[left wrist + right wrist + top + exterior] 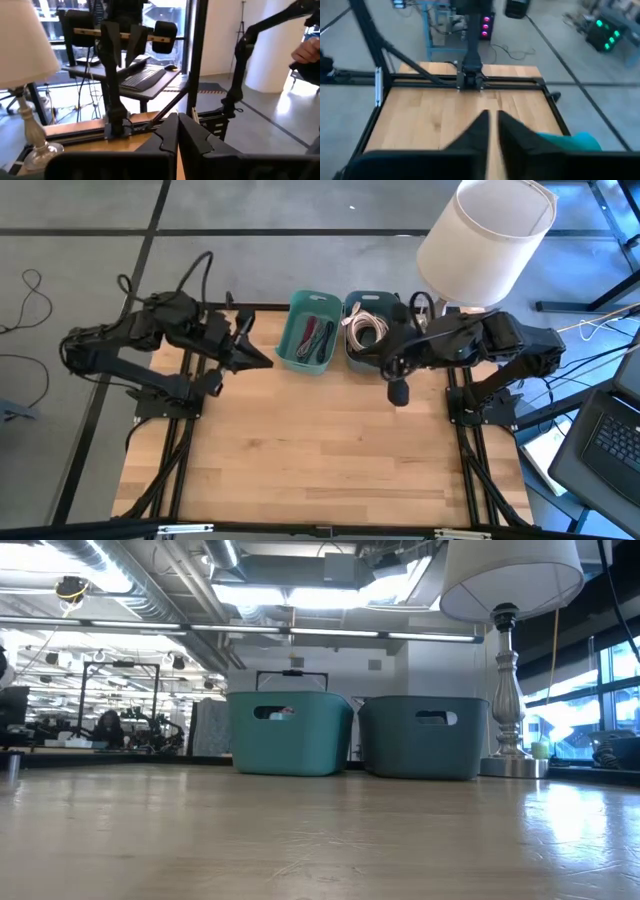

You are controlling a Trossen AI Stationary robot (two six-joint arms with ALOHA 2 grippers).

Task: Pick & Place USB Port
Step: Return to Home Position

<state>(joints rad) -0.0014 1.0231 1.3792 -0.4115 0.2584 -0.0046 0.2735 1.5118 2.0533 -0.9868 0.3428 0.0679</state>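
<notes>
Cables [318, 336] are laid in the green bin [288, 330], none on the counter [320, 450]. Left gripper jaws are pressed together; right gripper jaws are slightly open, closing.

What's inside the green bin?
A small bundle of cables, dark and pinkish-red, lies in the green bin. From table height its wall hides them, and anything under the bundle can't be seen.

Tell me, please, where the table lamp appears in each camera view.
High view: lamp at top right, beside the darker bin.
Low view: at right, beside that bin.
Left wrist view: left edge.
Right wrist view: not in it.
Shared landmark: the wooden table.
</notes>
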